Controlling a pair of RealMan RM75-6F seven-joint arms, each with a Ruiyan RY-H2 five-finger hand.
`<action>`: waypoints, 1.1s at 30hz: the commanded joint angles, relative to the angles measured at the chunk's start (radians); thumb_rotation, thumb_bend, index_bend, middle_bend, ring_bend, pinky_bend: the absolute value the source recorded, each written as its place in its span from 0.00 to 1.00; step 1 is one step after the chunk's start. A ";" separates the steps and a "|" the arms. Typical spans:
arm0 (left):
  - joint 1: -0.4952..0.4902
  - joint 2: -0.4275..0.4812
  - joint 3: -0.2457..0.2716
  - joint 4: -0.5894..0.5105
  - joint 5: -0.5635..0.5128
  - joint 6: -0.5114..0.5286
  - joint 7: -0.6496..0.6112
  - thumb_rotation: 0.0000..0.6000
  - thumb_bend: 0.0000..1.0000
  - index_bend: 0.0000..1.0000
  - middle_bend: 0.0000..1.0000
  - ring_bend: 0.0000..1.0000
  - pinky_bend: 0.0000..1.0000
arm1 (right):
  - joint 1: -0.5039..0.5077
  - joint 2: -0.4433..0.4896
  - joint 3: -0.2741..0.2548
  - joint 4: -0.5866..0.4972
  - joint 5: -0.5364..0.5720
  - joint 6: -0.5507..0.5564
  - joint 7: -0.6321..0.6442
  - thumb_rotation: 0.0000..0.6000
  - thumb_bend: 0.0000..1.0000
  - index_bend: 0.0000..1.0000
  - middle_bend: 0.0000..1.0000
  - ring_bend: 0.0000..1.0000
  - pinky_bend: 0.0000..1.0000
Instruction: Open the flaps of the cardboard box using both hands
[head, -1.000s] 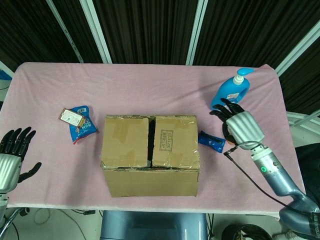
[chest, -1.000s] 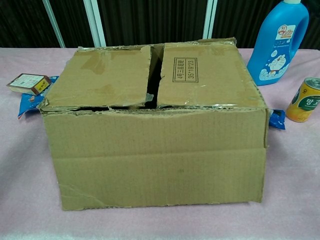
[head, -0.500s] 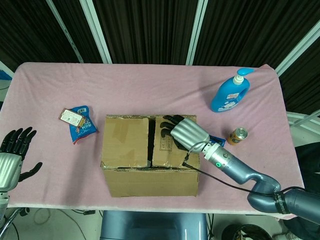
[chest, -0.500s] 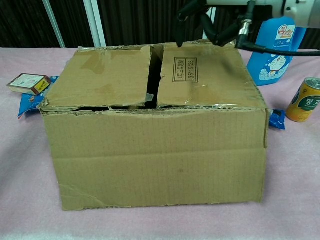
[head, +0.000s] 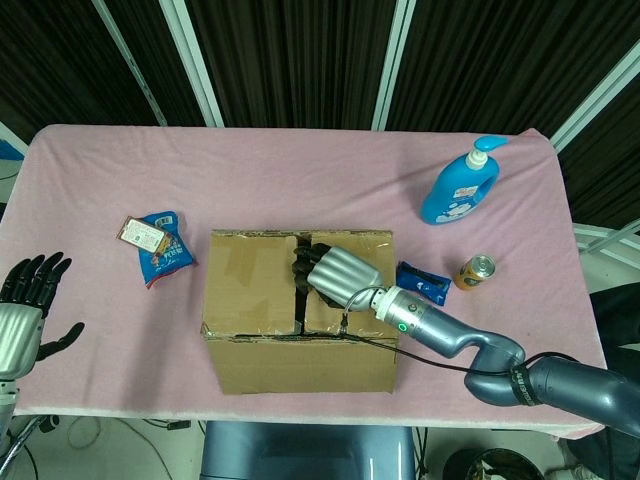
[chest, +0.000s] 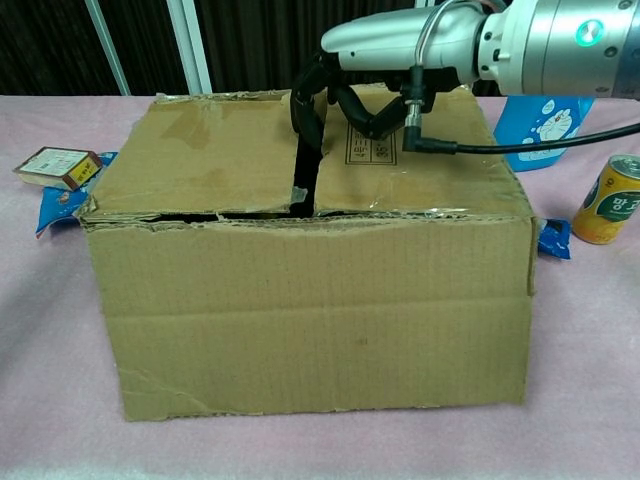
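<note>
Right hand (head: 335, 270) hovers over the cardboard box (chest: 310, 310), fingers curled down toward the seam (whether they grip a flap is unclear). Both flaps lie flat, unopened; left hand (head: 22, 310) waits spread, empty, well apart.

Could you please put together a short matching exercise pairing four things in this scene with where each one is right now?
Things:
1. right hand
2. left hand
3. blue bottle
4. yellow can

Places:
A. over the table's left end, holding nothing
B. standing near the table's far right corner
C. on top of the cardboard box, fingers at the gap between its flaps
D. on the cloth, right of the box

Pairs: 1-C, 2-A, 3-B, 4-D
</note>
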 joint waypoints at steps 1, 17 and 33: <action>0.001 0.000 -0.001 0.001 0.000 -0.001 -0.003 1.00 0.17 0.00 0.04 0.00 0.07 | 0.019 -0.011 -0.017 0.020 -0.028 0.001 -0.004 1.00 1.00 0.47 0.31 0.15 0.25; 0.003 0.002 -0.009 0.000 -0.008 -0.017 -0.021 1.00 0.17 0.00 0.04 0.00 0.07 | 0.078 -0.052 -0.068 0.088 -0.070 0.003 -0.032 1.00 1.00 0.53 0.36 0.14 0.25; 0.005 0.004 -0.010 -0.007 0.002 -0.023 -0.023 1.00 0.17 0.00 0.04 0.00 0.07 | 0.105 -0.019 -0.123 0.121 -0.167 0.044 -0.195 1.00 1.00 0.62 0.44 0.14 0.25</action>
